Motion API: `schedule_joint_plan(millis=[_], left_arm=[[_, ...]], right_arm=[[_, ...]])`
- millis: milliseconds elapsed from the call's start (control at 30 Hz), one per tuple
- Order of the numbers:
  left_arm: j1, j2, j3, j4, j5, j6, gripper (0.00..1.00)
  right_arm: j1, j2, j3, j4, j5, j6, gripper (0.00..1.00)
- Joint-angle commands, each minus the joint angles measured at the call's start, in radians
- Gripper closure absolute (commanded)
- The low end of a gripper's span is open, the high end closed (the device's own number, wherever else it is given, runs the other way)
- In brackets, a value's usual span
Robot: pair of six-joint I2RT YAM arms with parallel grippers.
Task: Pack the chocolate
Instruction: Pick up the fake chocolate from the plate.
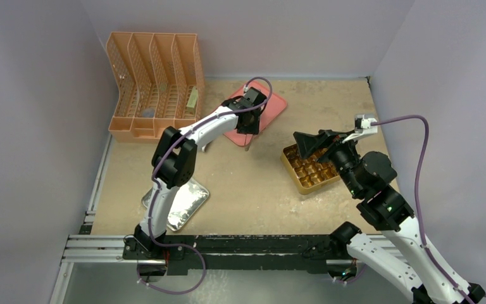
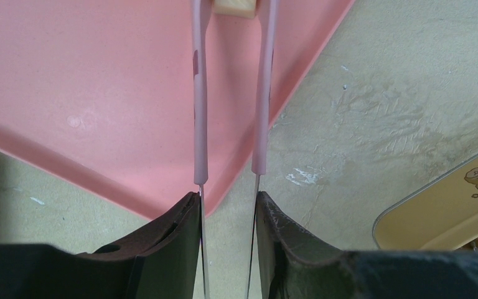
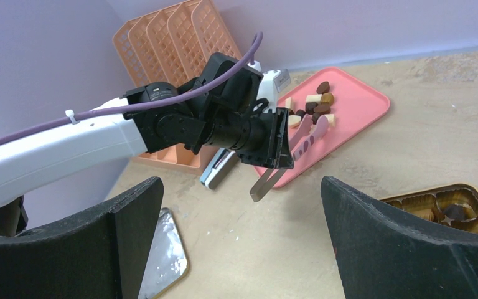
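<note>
Item: left gripper (image 2: 227, 208) clamped on pink-tipped tongs (image 2: 200, 124), tips straddling a pale chocolate (image 2: 233, 6) at top edge over the pink tray (image 2: 87, 93) — right gripper (image 3: 241, 187) gaping wide (remaining chocolate (image 3: 314, 106) heaped upper centre, on the tray) — risk: slack tips let the piece slip, falling short of the gold box (image 3: 423, 192).

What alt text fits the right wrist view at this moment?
The left tool holds pink-tipped tongs with their tips among the chocolate on a pink tray. The right tool's fingers frame the foreground, wide open; a gold box corner shows at lower right and an orange rack stands behind.
</note>
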Motion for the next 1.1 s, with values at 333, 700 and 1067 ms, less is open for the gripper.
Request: schedule_joint_plan(millis=[333,700,1067], left_arm=[[0.007,-0.122,-0.039,0.004,-0.004,0.023,0.71],[0.007,-0.191,-0.086,0.005,0.020,0.017,0.72],[0.008,-0.281,-0.160,0.057,0.076,-0.012,0.72]], right_arm=[[-0.003,-0.002,0.010,0.051,0.014,-0.001,0.01],[-0.002,-0.001,0.010,0.054,0.014,0.000,0.01],[-0.003,-0.003,0.017,0.049,0.017,0.001,0.01]])
